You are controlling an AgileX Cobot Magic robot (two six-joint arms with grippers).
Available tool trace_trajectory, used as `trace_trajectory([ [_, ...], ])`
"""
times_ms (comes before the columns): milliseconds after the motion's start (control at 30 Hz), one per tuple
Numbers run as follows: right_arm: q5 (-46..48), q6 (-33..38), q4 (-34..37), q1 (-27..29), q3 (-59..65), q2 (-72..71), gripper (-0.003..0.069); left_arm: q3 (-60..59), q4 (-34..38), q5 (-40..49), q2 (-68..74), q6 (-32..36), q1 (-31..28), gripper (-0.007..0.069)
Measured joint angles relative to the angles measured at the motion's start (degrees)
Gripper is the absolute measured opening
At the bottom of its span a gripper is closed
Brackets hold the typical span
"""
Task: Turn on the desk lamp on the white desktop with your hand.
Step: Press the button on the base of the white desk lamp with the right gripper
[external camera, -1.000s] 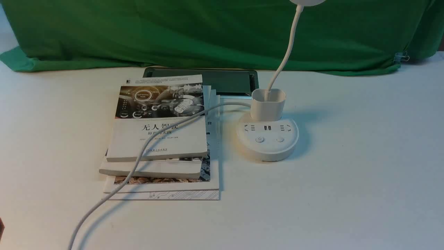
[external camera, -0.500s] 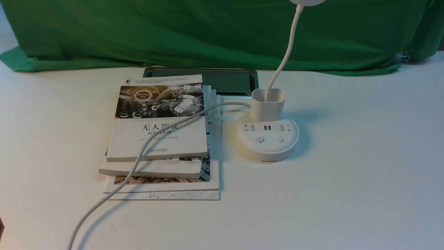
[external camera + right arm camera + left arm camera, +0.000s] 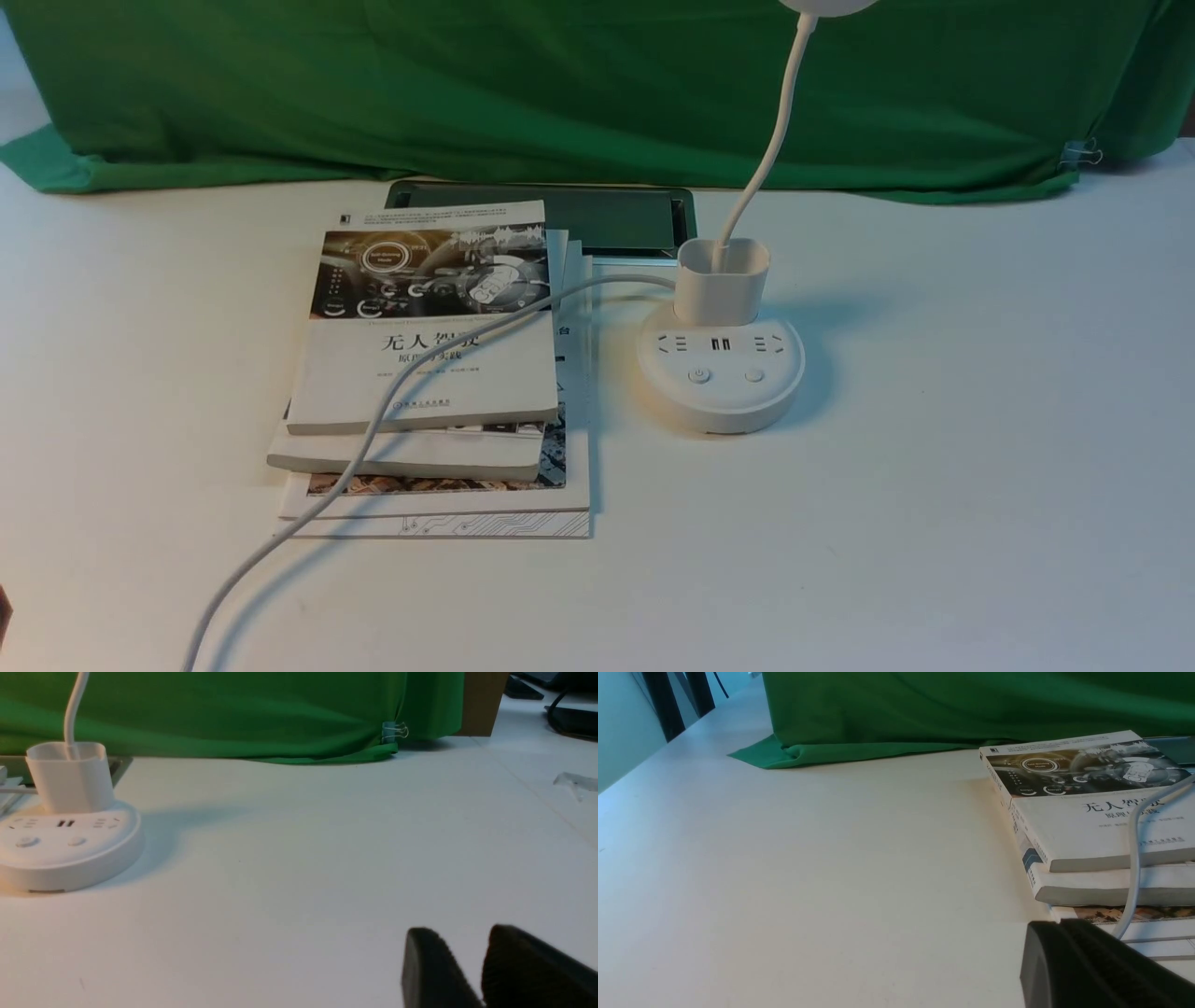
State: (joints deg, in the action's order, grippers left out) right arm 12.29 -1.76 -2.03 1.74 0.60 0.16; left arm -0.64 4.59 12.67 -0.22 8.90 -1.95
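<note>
The desk lamp stands unlit on the white desktop, right of the books. Its round base shows sockets and two buttons, with a cup holder behind and a gooseneck rising to the head at the top edge. The base also shows in the right wrist view. Neither gripper shows in the front view. My left gripper is low over the desktop beside the books, jaws together, empty. My right gripper is low over the desktop, far to the right of the lamp, fingertips slightly apart, empty.
A stack of books lies left of the lamp. The lamp's white cable runs across the books to the front edge. A dark tablet lies behind. A green cloth covers the back.
</note>
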Motion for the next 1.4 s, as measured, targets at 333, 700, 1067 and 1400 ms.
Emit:
trace_trajectory([
  [333, 0.0, -6.2, 2.0, 0.0, 0.0, 0.0, 0.0241, 0.0, 0.0, 0.0, 0.0, 0.0, 0.0, 0.0021],
  [700, 0.1, -60.3, 10.8, 0.0, 0.0, 0.0, 0.0241, 0.0, 0.0, 0.0, 0.0, 0.0, 0.0, 0.0021],
  [1067, -2.0, -42.2, 10.1, 0.0, 0.0, 0.0, 0.0225, 0.0, 0.0, 0.0, 0.0, 0.0, 0.0, 0.0021],
  [1400, -1.3, -21.9, 10.1, 0.0, -9.1, 5.2, 0.0031, 0.0, 0.0, 0.0, 0.0, 0.0, 0.0, 0.0021],
])
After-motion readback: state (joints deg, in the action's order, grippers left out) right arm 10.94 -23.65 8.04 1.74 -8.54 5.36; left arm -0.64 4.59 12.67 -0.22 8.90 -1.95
